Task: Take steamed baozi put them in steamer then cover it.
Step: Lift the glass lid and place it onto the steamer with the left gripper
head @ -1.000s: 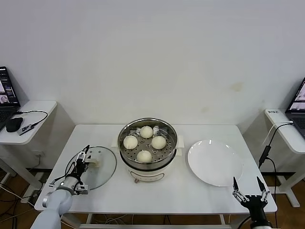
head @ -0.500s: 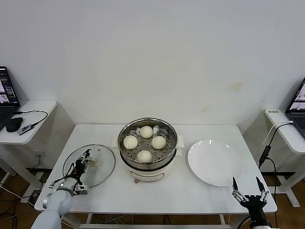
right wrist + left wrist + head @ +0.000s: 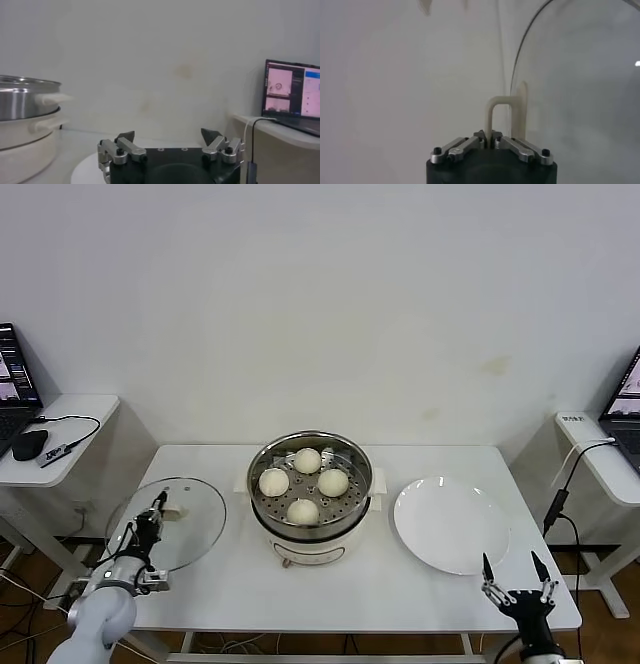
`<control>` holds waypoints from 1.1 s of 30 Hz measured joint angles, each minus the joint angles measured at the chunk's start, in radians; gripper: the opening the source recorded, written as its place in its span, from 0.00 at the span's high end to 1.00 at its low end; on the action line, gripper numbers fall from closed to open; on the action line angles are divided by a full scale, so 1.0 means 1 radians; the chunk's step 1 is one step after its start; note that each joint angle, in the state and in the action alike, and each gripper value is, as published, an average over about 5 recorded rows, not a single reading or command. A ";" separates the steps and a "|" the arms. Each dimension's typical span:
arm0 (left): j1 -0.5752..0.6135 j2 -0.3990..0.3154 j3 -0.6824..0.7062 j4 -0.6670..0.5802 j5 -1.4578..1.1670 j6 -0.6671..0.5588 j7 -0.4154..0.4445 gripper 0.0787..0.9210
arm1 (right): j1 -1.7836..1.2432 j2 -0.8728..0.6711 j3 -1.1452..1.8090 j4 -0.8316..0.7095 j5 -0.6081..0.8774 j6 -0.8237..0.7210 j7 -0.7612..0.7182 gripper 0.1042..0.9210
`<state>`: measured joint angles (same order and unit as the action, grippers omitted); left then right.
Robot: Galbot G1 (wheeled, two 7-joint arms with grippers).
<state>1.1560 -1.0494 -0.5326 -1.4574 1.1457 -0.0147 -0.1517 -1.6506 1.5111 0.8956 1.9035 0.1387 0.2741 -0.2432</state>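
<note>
glass and metal first: the cover [image 3: 167,522], which lay flat on the counter [image 3: 230,584] a second ago, now tilts up at 9 o'clock of the steamer [image 3: 310,494], its cream handle [image 3: 495,117] pinched in the fully shut left end effector [image 3: 152,519]. four steamed baozi [image 3: 303,481] already sit in the tray, so only covering remains. at 4 o'clock, the right end effector [image 3: 514,578] waits wide open, empty.
</note>
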 measured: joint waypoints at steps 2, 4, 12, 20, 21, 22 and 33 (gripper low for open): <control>0.030 0.004 -0.021 -0.062 -0.011 0.031 0.020 0.93 | 0.000 -0.002 -0.006 0.002 -0.004 -0.001 -0.001 0.12; 0.059 0.009 -0.041 -0.125 -0.022 0.063 0.044 0.93 | 0.001 -0.004 -0.013 0.003 -0.010 -0.002 -0.001 0.12; 0.123 0.034 -0.065 -0.364 -0.082 0.187 0.141 0.93 | 0.002 -0.002 -0.030 -0.002 -0.052 0.011 0.005 0.12; 0.095 0.070 0.031 -0.495 -0.173 0.300 0.180 0.93 | 0.013 0.010 -0.040 -0.014 -0.110 0.018 0.012 0.12; 0.083 0.071 0.053 -0.502 -0.179 0.314 0.183 0.93 | 0.016 0.013 -0.042 -0.015 -0.118 0.017 0.013 0.12; 0.070 0.072 0.076 -0.507 -0.183 0.328 0.186 0.93 | 0.019 0.016 -0.044 -0.017 -0.126 0.016 0.015 0.12; -0.136 -0.005 0.330 -0.487 -0.110 0.468 0.273 0.93 | 0.047 0.048 -0.065 -0.042 -0.217 0.009 0.021 0.12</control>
<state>1.0204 -1.0548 -0.2022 -1.9443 1.0362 0.4529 0.1210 -1.6040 1.5589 0.8307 1.8617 -0.0783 0.2830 -0.2218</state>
